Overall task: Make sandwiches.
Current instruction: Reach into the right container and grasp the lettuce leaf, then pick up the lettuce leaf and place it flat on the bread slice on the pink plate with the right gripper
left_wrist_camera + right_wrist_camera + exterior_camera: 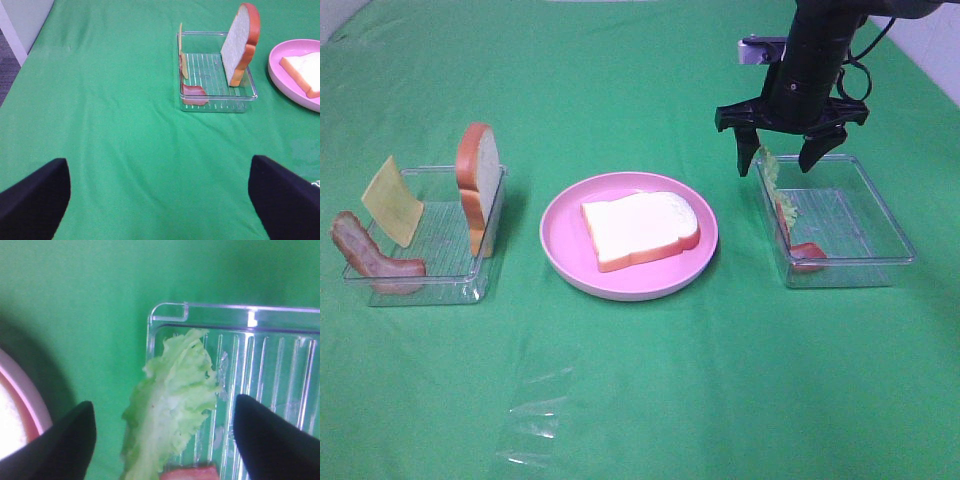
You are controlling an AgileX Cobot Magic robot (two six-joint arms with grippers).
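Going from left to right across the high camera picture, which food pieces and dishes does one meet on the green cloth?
bacon strip → upright bread slice → pink plate with a flat bread slice lying on it → lettuce leaf

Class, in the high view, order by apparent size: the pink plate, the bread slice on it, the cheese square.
1. pink plate
2. bread slice
3. cheese square; it stands tilted, so it may look smaller than it is.
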